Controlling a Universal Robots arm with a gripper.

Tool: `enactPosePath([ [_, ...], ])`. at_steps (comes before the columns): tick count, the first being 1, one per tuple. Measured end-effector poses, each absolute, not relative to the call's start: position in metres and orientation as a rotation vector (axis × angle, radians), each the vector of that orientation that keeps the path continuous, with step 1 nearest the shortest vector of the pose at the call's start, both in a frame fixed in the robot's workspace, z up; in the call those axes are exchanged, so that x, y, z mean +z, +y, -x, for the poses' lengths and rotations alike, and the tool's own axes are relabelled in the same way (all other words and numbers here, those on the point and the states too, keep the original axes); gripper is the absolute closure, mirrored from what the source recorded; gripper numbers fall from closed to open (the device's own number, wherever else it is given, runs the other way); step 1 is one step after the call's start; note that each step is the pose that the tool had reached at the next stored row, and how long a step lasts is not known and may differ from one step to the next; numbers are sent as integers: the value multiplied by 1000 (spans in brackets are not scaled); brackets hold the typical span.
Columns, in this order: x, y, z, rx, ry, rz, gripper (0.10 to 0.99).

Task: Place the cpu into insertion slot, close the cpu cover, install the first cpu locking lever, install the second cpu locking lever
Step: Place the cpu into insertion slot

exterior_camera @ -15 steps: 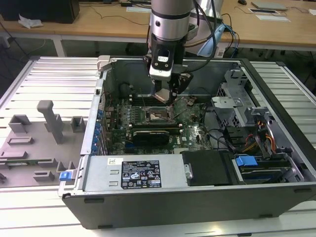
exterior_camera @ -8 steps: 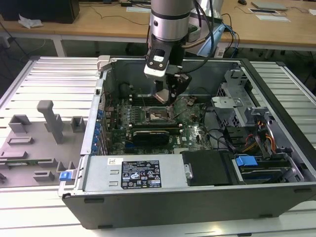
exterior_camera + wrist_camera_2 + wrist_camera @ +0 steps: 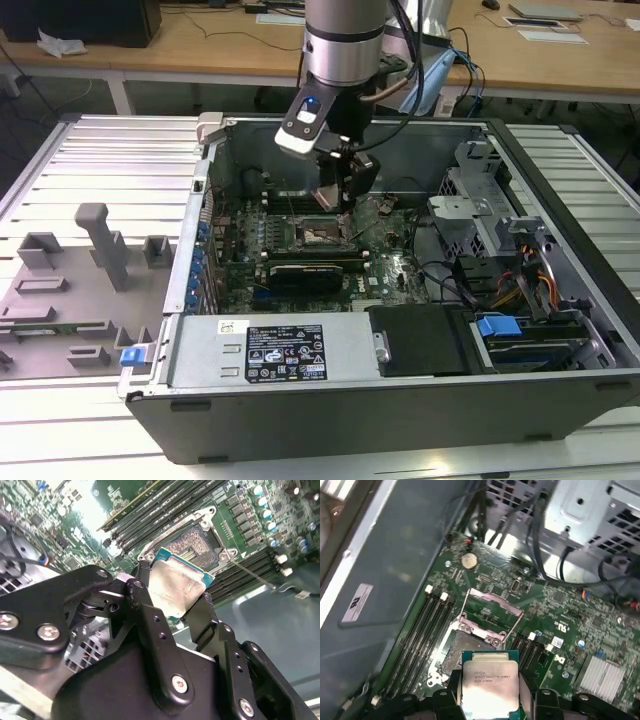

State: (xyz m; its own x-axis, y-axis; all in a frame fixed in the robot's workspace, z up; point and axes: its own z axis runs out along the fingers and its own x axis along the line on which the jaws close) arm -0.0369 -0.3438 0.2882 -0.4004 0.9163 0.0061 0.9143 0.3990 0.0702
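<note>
My gripper (image 3: 338, 198) hangs inside the open computer case, shut on the cpu (image 3: 490, 684), a flat square chip with a pale metal top and a green edge. In the second wrist view the black fingers (image 3: 145, 597) clamp two opposite edges of the cpu (image 3: 177, 587). The insertion slot (image 3: 468, 647) lies uncovered on the green motherboard just beyond the chip, and the cpu is held a little above it, tilted in the second wrist view. The cpu cover (image 3: 492, 611) stands swung open at the slot's side toward the drive cage. In the exterior view the insertion slot (image 3: 322, 236) sits right below the gripper.
Memory slots (image 3: 427, 630) flank the socket. A long black card (image 3: 305, 270) lies in front of it, and a labelled metal box (image 3: 285, 350) sits at the case front. A drive cage (image 3: 470, 200) and cables fill the exterior view's right. Grey fixtures (image 3: 100, 250) stand outside on the left.
</note>
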Motion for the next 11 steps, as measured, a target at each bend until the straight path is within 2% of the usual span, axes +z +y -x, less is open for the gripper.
enactPosePath([
  [11, 277, -344, 37, 89, 2339, -2033, 545],
])
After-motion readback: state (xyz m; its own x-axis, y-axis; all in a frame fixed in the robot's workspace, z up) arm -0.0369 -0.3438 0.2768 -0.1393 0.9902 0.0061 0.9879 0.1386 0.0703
